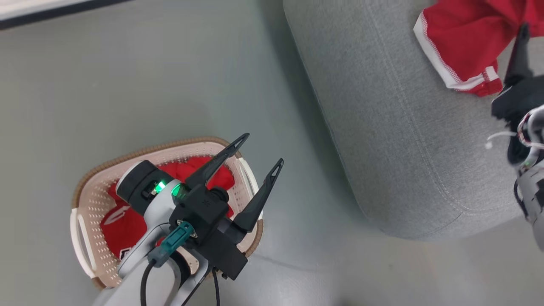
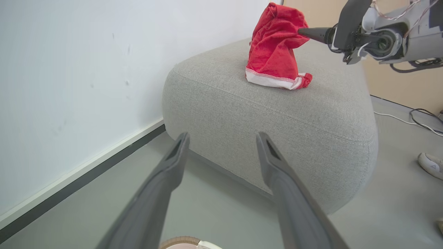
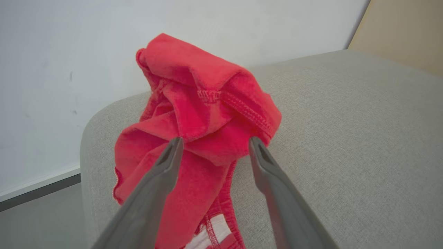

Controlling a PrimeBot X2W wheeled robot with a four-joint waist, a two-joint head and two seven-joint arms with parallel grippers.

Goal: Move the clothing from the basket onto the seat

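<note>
One piece of red clothing [image 1: 459, 38] with white trim lies on the grey seat [image 1: 403, 127], bunched up in a peak [image 2: 275, 45]. My right gripper [image 3: 215, 140] is at that peak with its fingers spread; the red fabric [image 3: 200, 103] sits between and beyond the tips. From the left wrist view, the right gripper [image 2: 306, 31] touches the fabric's upper edge. More red clothing [image 1: 127, 225] fills the cream basket [image 1: 85, 187] on the floor. My left gripper [image 1: 263, 148] hovers open and empty over the basket's right side, pointing toward the seat [image 2: 277, 114].
Grey floor [image 1: 127, 85] lies between basket and seat. A white wall with a dark baseboard [image 2: 86, 176] runs behind the seat. Cables [image 2: 422, 117] and a pale shoe [image 2: 431, 165] lie on the floor beyond the seat's far side.
</note>
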